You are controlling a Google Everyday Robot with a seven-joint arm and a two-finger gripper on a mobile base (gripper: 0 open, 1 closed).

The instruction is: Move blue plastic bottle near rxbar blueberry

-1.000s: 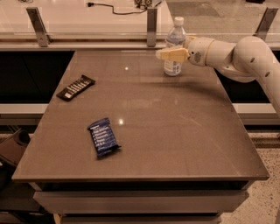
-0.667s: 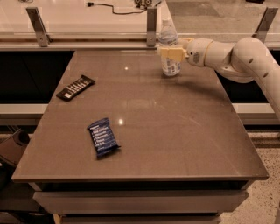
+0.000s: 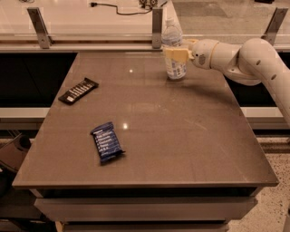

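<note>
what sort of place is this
Likely an office break area or robot test space: a grey table, metal posts behind it, the rxbar blueberry and a black bar lying out. The gripper, at the table's far side, holds the blue plastic bottle.

A grey-brown bench [image 3: 181, 149] stands before me. On its left side a slim black-wrapped bar [image 3: 78, 90] with white lettering lies at an angle. Metal posts [image 3: 157, 27] rise behind the far edge, and a black cable [image 3: 118, 10] trails over the pale ledge [image 3: 90, 20].
</note>
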